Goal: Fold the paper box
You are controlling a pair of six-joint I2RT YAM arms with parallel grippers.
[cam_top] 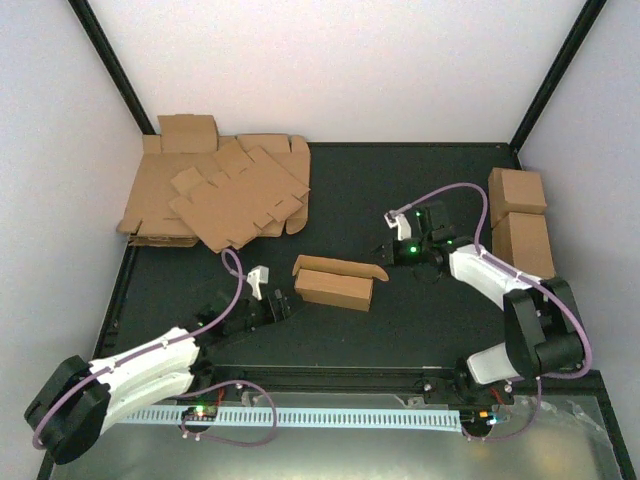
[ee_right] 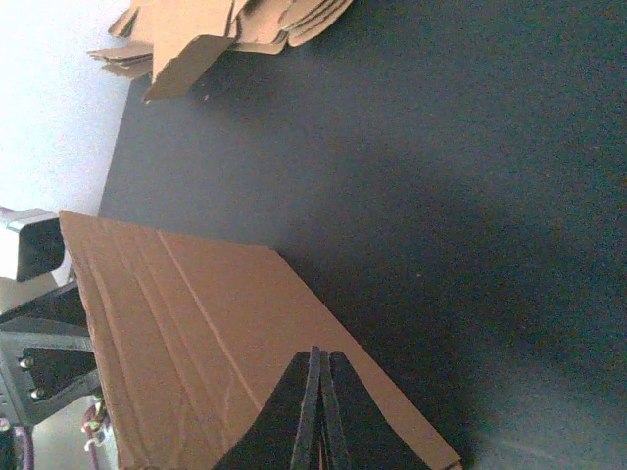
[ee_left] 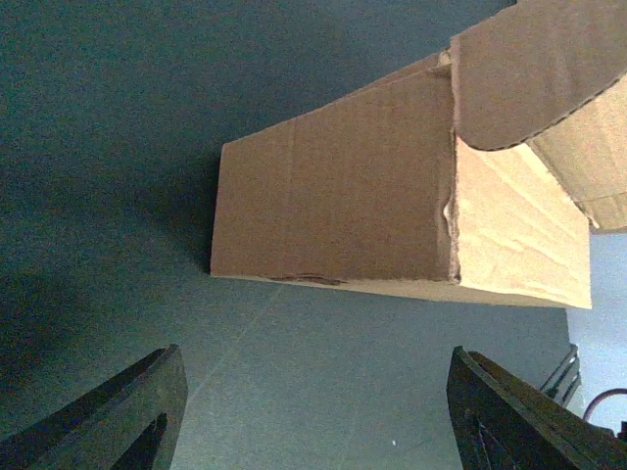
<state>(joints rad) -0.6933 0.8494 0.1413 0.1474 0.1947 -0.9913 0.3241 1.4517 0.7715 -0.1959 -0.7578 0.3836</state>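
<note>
From the top external view, the paper box lies near the middle of the dark bench. Its long axis runs from about 10 o'clock to 4 o'clock, and a long flap stands open along its far edge. The left hand sits just beside the box's left end, at roughly 8 o'clock from it, with its jaws spread and nothing between them. The right hand is near the other end, at about 2 o'clock from the box and close to the flap's tip, with its fingers pressed together. The left hand looks slightly nearer and faces the box's end, so I judge it better placed for the next move. A heap of cardboard sheets lies at 11 o'clock, and two cardboard cuboids stand at 3 o'clock.

In the left wrist view, the left hand is wide open and empty. The box lies straight ahead at 12 o'clock, apart from the fingers, with its flap at 1 o'clock.

In the right wrist view, the right hand is closed on nothing. A flat face of the box lies behind and to the 10 o'clock side of its tips; whether they touch it I cannot tell. The heap shows at 11 o'clock.

All the cardboard is plain brown, with no label, brand or writing to read.
</note>
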